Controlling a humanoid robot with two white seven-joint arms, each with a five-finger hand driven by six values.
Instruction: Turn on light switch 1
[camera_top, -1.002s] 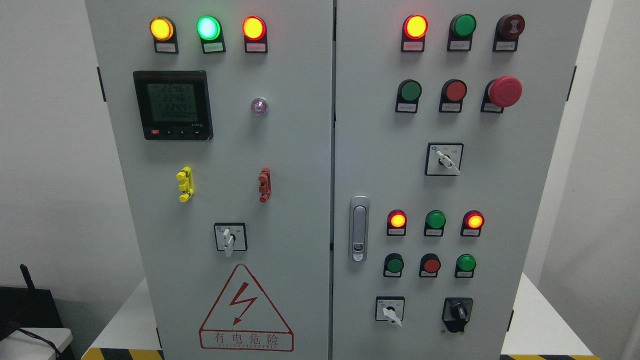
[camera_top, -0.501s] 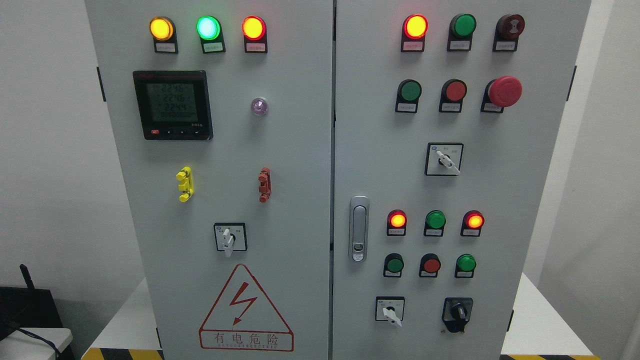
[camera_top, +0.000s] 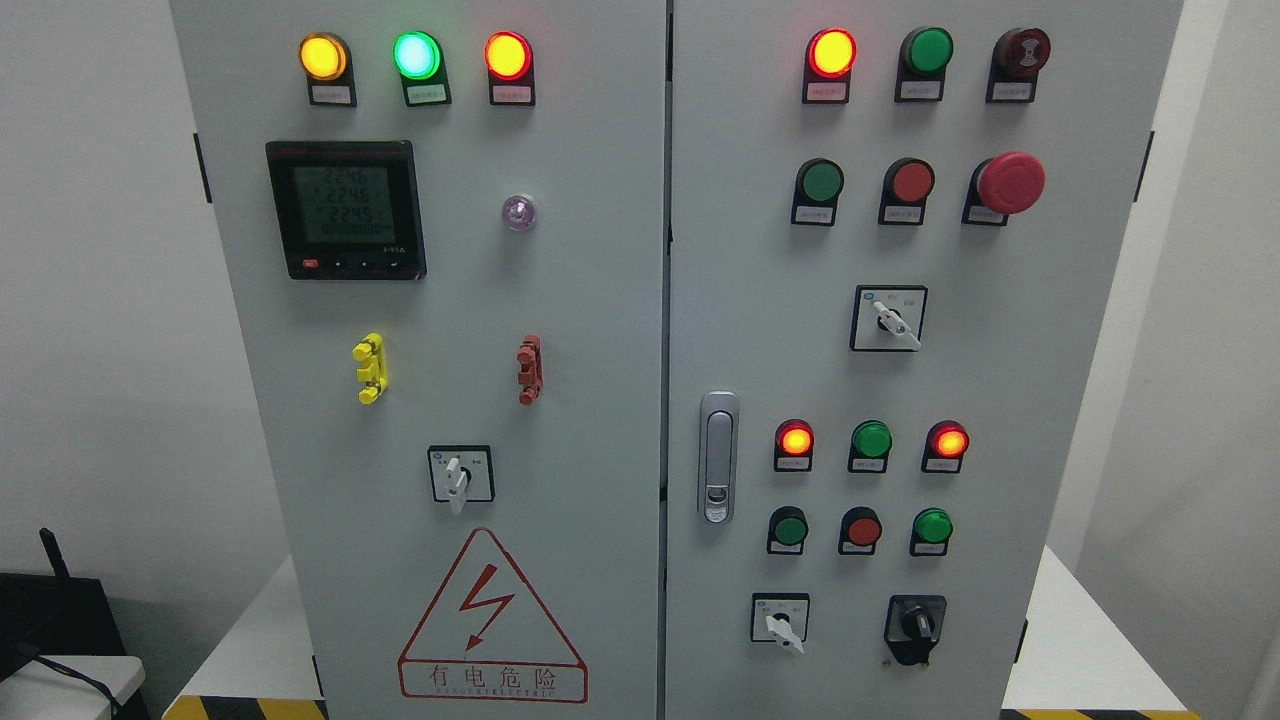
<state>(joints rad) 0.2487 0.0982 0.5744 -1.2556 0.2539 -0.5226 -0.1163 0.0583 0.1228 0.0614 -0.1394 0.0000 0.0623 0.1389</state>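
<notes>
Head view: we saw neither of our hands, so we could not tell how the fingers stood. What filled the picture was a grey cabinet (camera_top: 600, 300) with two doors, standing on a white table (camera_top: 1080, 640).

Small labels sat under the controls, too small for us to read, so we could not tell which one was light switch 1. Four rotary switches were in sight. The left selector (camera_top: 457, 480) sat low on the left door, its white knob pointing down, just above a red warning triangle (camera_top: 490, 620). On the right door the upper selector (camera_top: 890, 320) had its knob tilted down to the right, and so did the lower selector (camera_top: 781, 625). The black selector (camera_top: 914, 627) sat beside the lower one.

Along the top of the left door a yellow lamp (camera_top: 323, 57), a green lamp (camera_top: 417, 55) and a red lamp (camera_top: 507, 55) glowed. Below them were a meter (camera_top: 345, 210) with a lit display, a yellow clip (camera_top: 369, 368) and a red clip (camera_top: 529, 370). On the right door we saw a red mushroom button (camera_top: 1010, 182) near the top and a silver handle (camera_top: 718, 456) by the door seam.
</notes>
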